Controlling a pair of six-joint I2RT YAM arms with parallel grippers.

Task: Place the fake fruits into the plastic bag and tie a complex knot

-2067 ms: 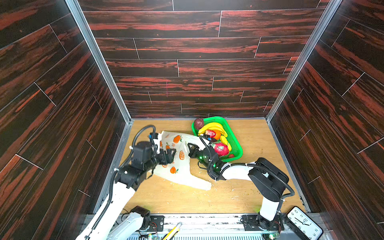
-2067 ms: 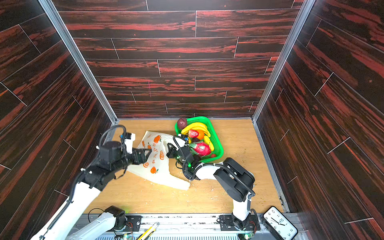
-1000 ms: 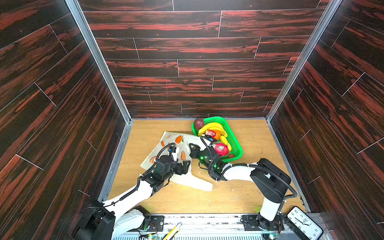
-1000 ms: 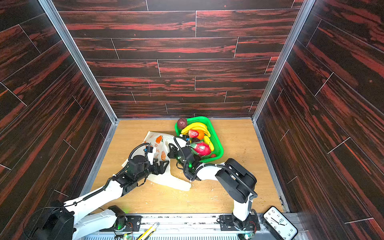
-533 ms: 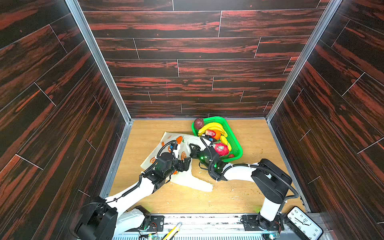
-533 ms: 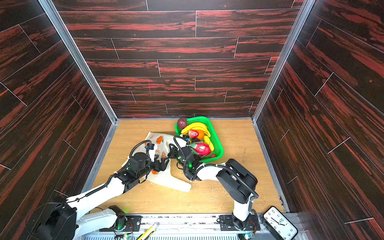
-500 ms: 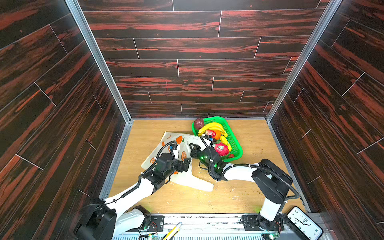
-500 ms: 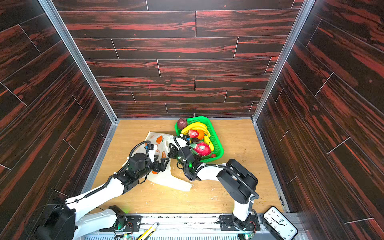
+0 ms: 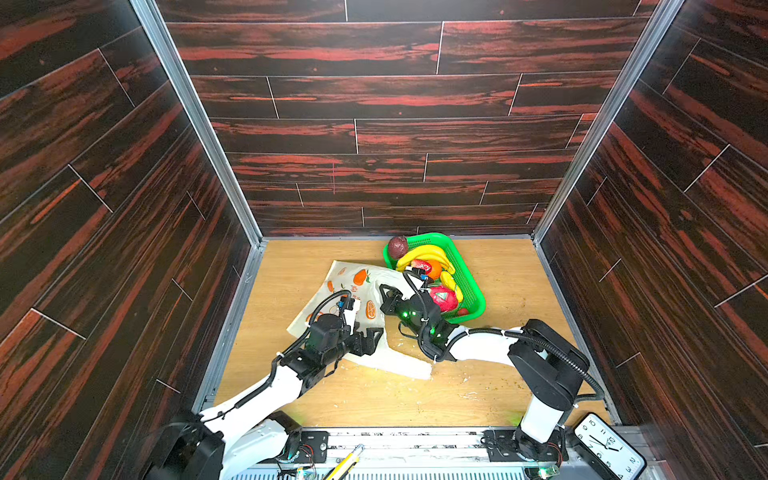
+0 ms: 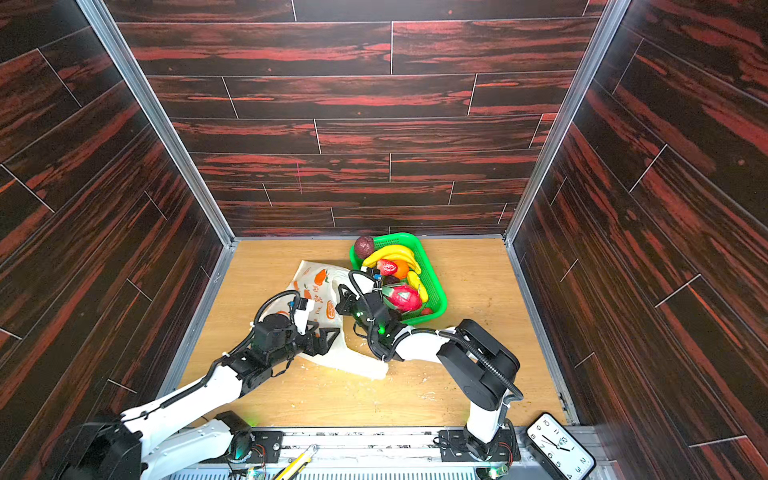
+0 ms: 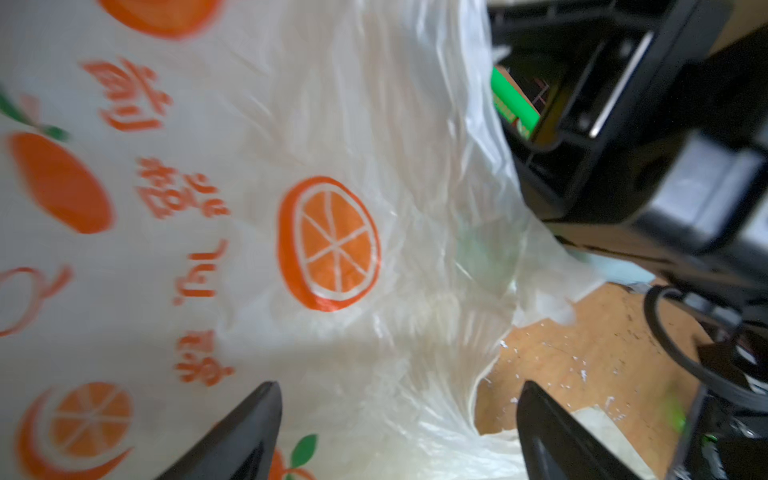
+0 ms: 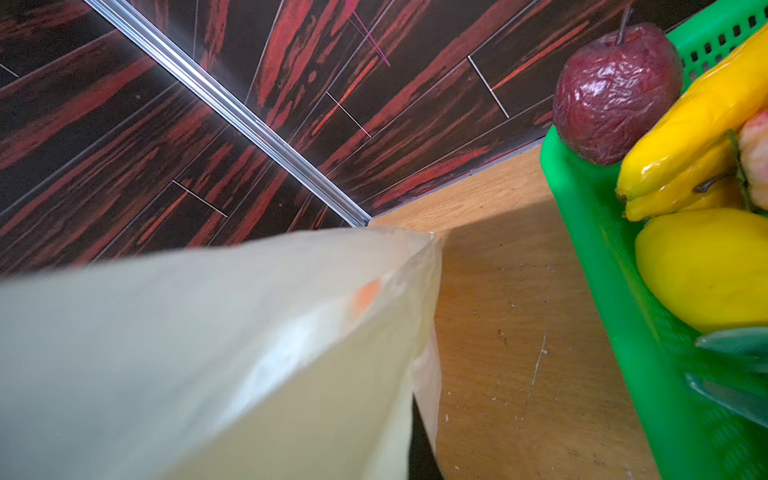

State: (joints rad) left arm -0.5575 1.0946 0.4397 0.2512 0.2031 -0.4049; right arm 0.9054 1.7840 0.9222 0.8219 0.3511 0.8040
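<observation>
The plastic bag point(image 9: 353, 291) point(image 10: 318, 286) is held up off the wooden floor at its right edge, cream-white with orange prints. My left gripper point(image 9: 372, 340) point(image 10: 328, 338) hovers open over its near end; in the left wrist view its fingers point(image 11: 249, 436) straddle bunched plastic of the bag point(image 11: 332, 166) without closing on it. My right gripper point(image 9: 384, 296) point(image 10: 343, 296) is shut on the bag's right edge, and the film point(image 12: 208, 353) hides its jaws in the right wrist view. The fake fruits sit in the basket: bananas point(image 9: 424, 253), dragon fruit point(image 9: 442, 298), a dark purple ball point(image 9: 398, 246) point(image 12: 615, 91), a lemon point(image 12: 706, 266).
The green mesh basket point(image 9: 471, 291) point(image 12: 602, 270) stands right of the bag near the back wall. Dark wooden walls enclose the floor on three sides. A clock point(image 9: 609, 444) and a yellow knife point(image 9: 345, 465) lie by the front rail. White scraps dot the floor.
My left arm has dropped low and swung from the bag's left side to its near end, staying open. The right gripper and the fruits have not moved.
</observation>
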